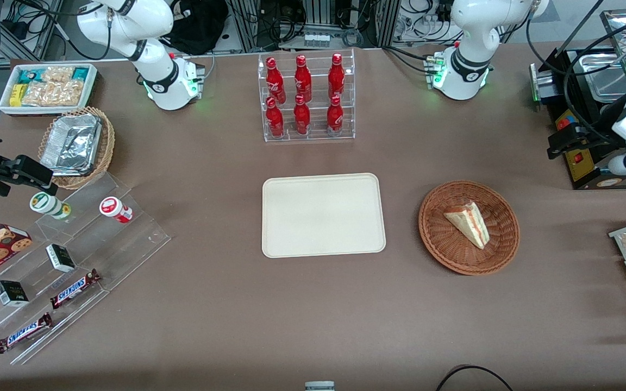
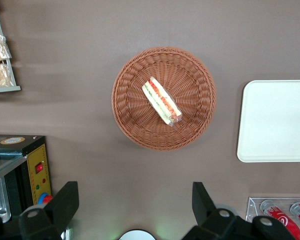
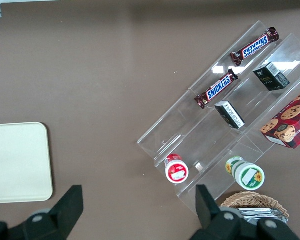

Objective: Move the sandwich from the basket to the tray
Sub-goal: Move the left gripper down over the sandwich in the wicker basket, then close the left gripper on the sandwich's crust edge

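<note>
Right, I'm hovering the hand [image 2: 135, 210] wide open and empty high above the table, off to the side of the sandwich [image 2: 161, 100] in the basket [image 2: 130, 120] near the bench's working-arm edge; pinching its slanted faces risks slipping.

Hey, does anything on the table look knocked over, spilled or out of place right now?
Nothing stands out. The sandwich lies whole in the basket, the tray beside it sits flat and bare, and the red bottles stand upright in their rack. The claw hangs open above the table, beside the basket, holding nothing.
</note>
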Controlling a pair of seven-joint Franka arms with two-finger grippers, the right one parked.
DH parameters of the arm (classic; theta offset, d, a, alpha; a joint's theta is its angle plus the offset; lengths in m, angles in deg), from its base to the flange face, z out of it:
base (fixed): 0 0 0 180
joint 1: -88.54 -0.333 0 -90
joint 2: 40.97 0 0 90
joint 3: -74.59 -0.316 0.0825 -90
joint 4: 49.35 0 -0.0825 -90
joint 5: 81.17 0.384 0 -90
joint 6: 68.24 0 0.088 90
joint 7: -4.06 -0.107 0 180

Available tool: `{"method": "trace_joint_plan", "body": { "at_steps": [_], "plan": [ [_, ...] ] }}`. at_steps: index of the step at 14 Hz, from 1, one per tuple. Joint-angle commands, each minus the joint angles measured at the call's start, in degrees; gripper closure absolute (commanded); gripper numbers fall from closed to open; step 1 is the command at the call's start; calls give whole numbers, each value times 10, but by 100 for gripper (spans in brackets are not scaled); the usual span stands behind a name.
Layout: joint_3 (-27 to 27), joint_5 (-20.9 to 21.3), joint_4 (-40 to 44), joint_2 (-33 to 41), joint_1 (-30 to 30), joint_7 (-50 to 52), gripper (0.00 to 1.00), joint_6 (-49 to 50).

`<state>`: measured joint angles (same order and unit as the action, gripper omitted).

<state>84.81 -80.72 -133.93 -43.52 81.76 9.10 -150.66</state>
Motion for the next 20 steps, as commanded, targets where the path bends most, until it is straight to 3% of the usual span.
{"method": "trace_joint_plan", "body": {
  "at_steps": [1,5,7,13,16,18,20],
  "plan": [
    [-4,7,20,-11,5,-6,0,12],
    [-3,19,-4,-25,7,0,0,4],
    [-2,30,-74,-25,9,7,0,-59],
    [23,46,-292,-11,16,192,0,-311],
    [38,45,-383,-13,16,340,0,-455],
    [41,46,-431,-18,16,430,0,-534],
    [41,46,-439,-32,16,451,0,-550]
  ]
}}
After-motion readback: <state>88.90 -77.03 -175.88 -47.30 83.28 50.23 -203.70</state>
